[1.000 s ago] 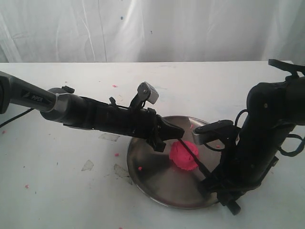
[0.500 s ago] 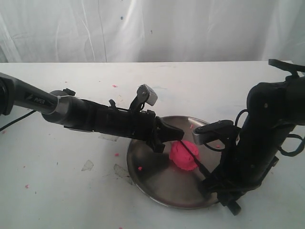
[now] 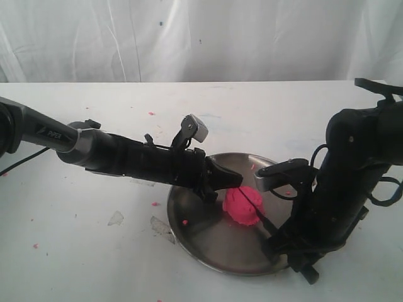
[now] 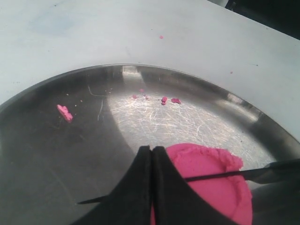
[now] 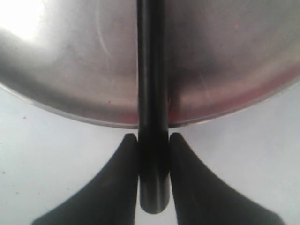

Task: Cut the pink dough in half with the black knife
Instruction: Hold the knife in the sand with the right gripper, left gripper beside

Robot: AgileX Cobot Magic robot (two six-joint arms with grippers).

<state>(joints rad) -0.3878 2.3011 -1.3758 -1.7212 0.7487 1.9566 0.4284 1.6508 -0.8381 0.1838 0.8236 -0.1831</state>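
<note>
The pink dough sits as one round mound in the steel plate. The black knife lies slanted across the top of the mound, its handle clamped in my right gripper at the plate's near right rim. In the left wrist view the thin blade crosses the pink dough, and its tip pokes out past my fingers. My left gripper is shut with nothing in it, its tips just above the dough's left edge and over the blade. My left gripper reaches in from the left.
Tiny pink crumbs lie in the plate and on the white table. Scraps of clear tape lie left of the plate. A white curtain closes the back. The right arm's bulk stands over the table's right side.
My left arm has sunk slightly lower, bringing the shut tips closer over the dough. The right arm and knife have barely moved.
</note>
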